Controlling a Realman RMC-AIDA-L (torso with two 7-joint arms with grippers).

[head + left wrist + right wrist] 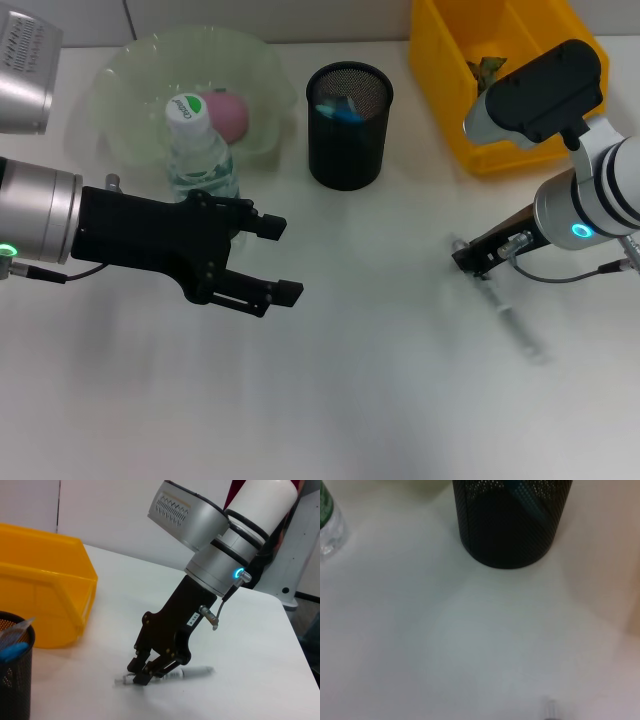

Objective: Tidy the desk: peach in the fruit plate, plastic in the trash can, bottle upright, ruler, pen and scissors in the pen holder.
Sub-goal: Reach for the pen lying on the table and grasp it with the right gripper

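On the white desk (350, 400) the right claw (145, 672) is lowered to the surface, its fingers (141, 679) partly open around one end of a white pen (192, 671) that lies flat on the desk; the rest of the pen stretches out past the fingertips. In the head view the pen (505, 315) looks blurred, so its exact lie there is hard to judge. It sits well apart from the black mesh pen holder (349, 125), which stands upright near the far edge of the desk with something blue (345, 108) inside, possibly scissors or a ruler.

The left claw (278, 260) hovers over the desk with its fingers apart and nothing between them, just in front of the water bottle (199, 150). The bottle stands upright with its green-labelled cap on, touching or just beside the near rim of the pale green fruit plate (130, 90). A pink peach (228, 115) rests inside that plate. The yellow bin (450, 80) stands at the far right corner with a crumpled scrap (488, 70) in it.
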